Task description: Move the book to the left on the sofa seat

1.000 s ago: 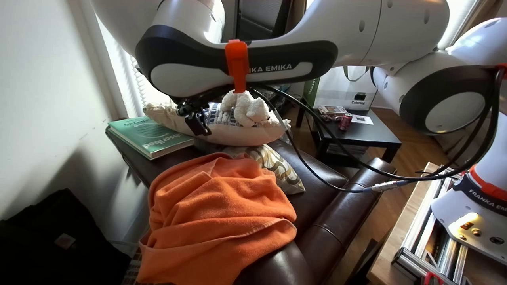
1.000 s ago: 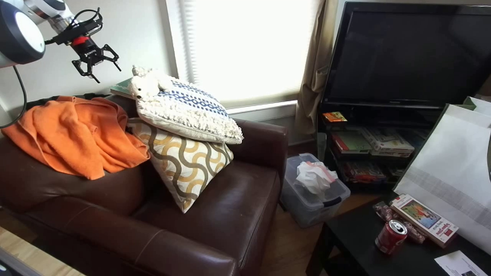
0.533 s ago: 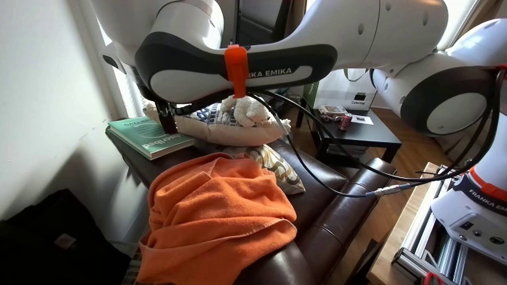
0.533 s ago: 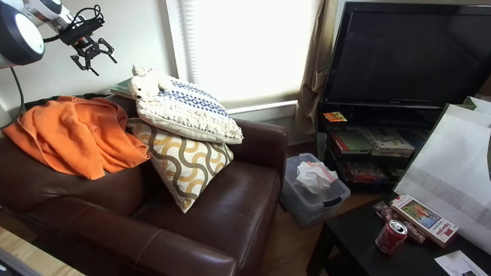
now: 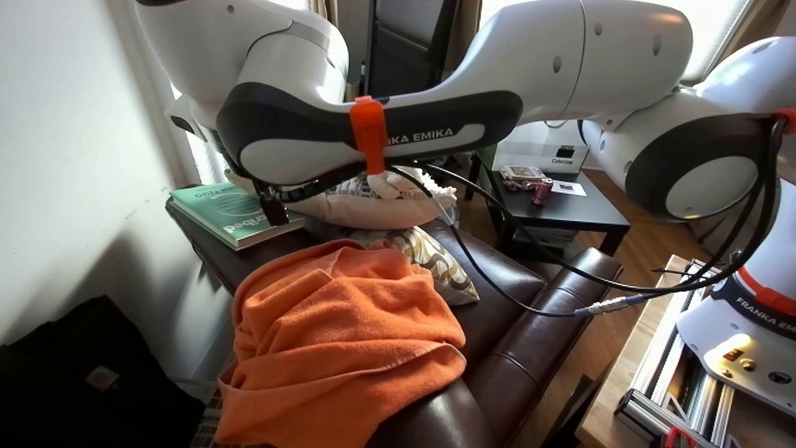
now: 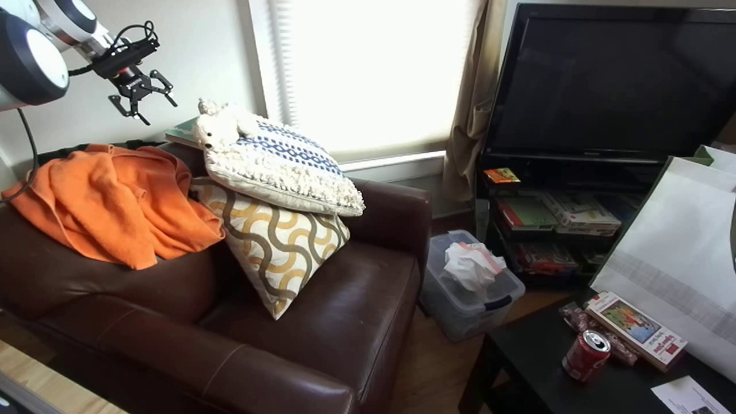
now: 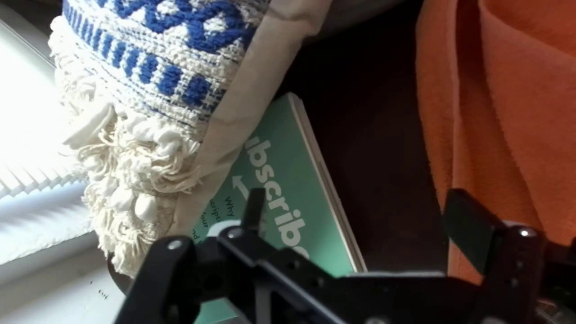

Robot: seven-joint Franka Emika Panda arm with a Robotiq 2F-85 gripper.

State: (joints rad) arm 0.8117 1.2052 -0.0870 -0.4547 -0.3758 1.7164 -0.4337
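The green book (image 5: 214, 208) lies flat on the top of the dark brown leather sofa (image 5: 528, 339), by the wall. It also shows in an exterior view (image 6: 181, 134), mostly hidden behind the white and blue pillow, and in the wrist view (image 7: 299, 180), where the pillow covers part of it. My gripper (image 6: 161, 114) is open and empty, in the air above the book's end. In the wrist view my gripper (image 7: 355, 202) has one finger over the book's cover and one over the blanket. The sofa's seat cushion (image 6: 328, 316) shows in an exterior view.
An orange blanket (image 5: 348, 336) drapes over the sofa back beside the book. The white and blue pillow (image 6: 287, 152) bears a white stuffed animal (image 6: 215, 129) and rests on a patterned pillow (image 6: 282, 247). A wall and a window (image 6: 374, 75) stand close behind.
My gripper first turned and rose slightly, then came down a little, still open. In an exterior view its finger shifted left over the book, then lower. The arm sank. The book has not moved.
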